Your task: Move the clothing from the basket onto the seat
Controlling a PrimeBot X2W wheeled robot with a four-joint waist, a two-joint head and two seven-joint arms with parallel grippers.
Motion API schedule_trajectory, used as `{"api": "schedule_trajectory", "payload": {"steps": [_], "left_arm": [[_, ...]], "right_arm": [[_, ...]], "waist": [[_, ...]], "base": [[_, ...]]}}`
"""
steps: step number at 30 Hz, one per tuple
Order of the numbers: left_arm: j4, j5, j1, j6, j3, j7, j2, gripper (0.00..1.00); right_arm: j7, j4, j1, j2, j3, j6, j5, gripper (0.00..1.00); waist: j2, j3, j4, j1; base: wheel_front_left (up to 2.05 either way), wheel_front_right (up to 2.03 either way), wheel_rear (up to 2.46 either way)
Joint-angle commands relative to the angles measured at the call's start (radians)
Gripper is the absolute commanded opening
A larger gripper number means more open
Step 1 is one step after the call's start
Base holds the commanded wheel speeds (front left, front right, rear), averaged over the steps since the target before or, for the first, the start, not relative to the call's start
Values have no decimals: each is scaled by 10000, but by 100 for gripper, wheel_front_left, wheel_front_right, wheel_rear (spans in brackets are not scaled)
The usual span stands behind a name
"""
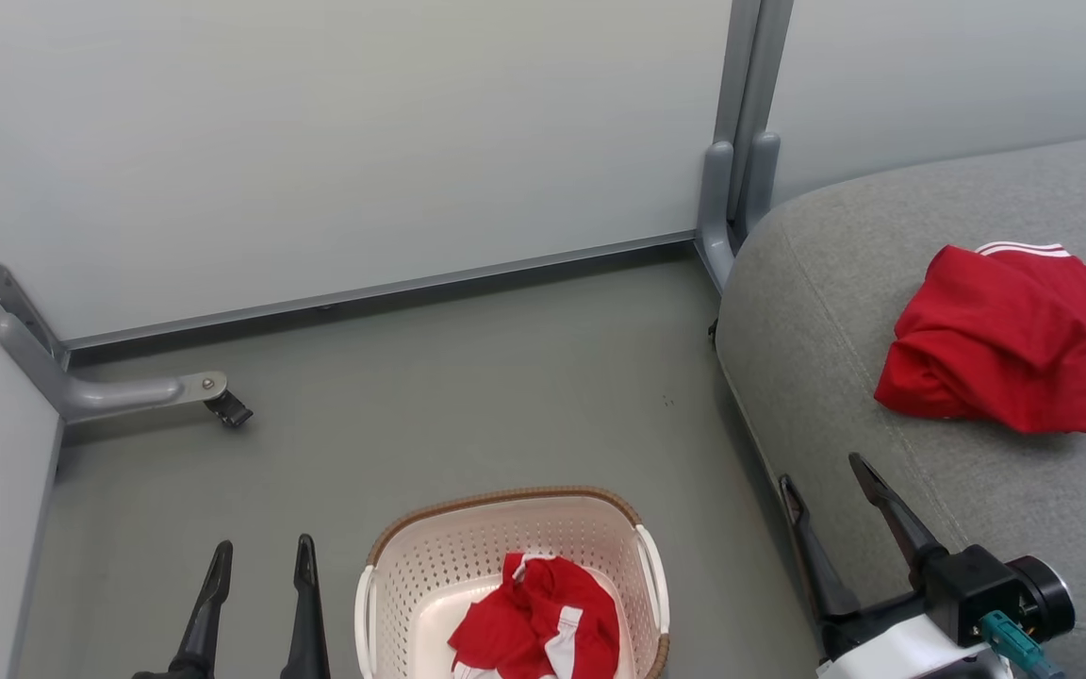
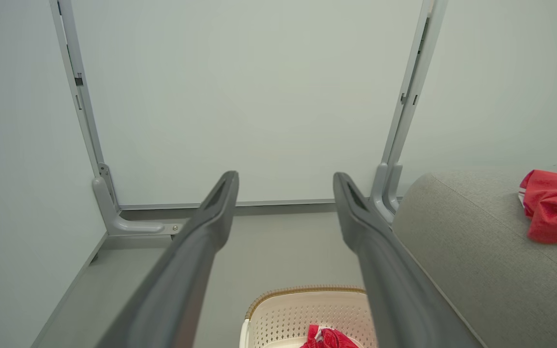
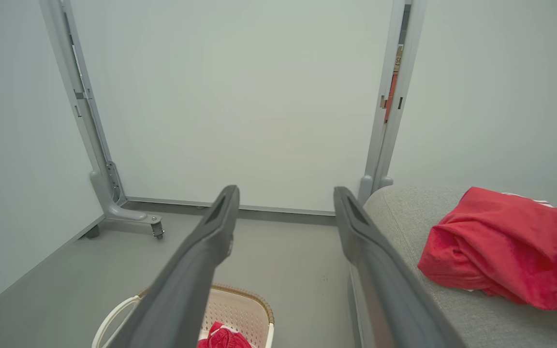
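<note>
Your right gripper sits closest, lower right of the head view: two dark fingers spread apart, nothing between them, tips over the near edge of the seat. Your left gripper is at bottom left, fingers also apart and empty, pointing up the frame over the grey floor. The basket is at bottom centre, just right of the left gripper, standing on the floor and cut off by the bottom edge; brown rim, white handles on both sides. The clothing is in it, red and crumpled with white trim, lying toward the basket's lower right and touching neither gripper. The seat takes the right side of the frame, grey fabric with a rounded corner. A second red garment lies bunched on it at far right, white striped edge at its top, well apart from both grippers. Pale partition panels run across the top, with a grey foot and caster at left. In both wrist views you see the fingers wide apart, gripping nothing
</note>
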Motion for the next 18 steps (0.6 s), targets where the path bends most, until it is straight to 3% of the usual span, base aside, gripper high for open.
{"api": "schedule_trajectory", "payload": {"steps": [1, 18], "left_arm": [[19, -31, 140, 16, 54, -32, 0, 100], [129, 28, 338, 13, 13, -32, 0, 100]], "right_arm": [[-2, -16, 126, -31, 10, -12, -22, 100], [-2, 127, 312, -32, -142, -10, 150, 100]], "waist": [[0, -85, -50, 1], [0, -256, -195, 1]], "base": [[0, 0, 0], [0, 0, 0]]}}
